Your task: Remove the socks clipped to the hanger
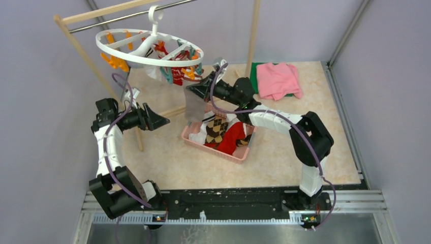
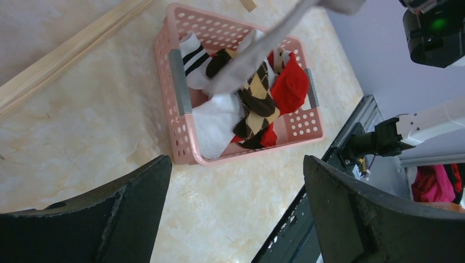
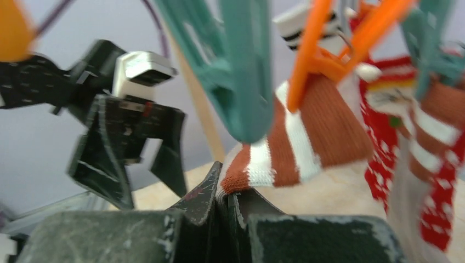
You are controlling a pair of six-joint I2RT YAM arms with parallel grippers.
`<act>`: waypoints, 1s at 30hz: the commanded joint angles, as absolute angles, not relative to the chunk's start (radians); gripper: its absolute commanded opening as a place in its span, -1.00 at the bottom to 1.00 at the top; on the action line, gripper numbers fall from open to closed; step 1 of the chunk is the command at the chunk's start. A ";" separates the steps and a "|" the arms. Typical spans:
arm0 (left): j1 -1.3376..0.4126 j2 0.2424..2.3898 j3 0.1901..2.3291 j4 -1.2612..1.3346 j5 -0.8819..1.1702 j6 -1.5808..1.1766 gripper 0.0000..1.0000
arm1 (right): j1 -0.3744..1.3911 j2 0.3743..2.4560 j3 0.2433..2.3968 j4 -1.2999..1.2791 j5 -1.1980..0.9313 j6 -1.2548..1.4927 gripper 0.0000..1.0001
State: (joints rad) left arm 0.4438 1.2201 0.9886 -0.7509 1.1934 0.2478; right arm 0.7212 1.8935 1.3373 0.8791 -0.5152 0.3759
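Right gripper (image 3: 226,198) pinched shut on a sock just below its rust-and-white striped cuff (image 3: 310,137), sock hanging just above from the white hanger's (image 1: 150,40) orange clip (image 3: 310,55), left gripper (image 2: 236,167) spread wide, empty, left of the pink basket (image 2: 183,145).

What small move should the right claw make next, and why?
Probably a gentle pull down and away: the right claw is shut on the middle of the striped sock, whose upper end an orange clip holds.
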 commanded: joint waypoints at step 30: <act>0.274 1.474 1.298 -1.331 1.513 0.903 0.98 | 0.899 1.753 1.319 0.802 -0.280 0.601 -0.79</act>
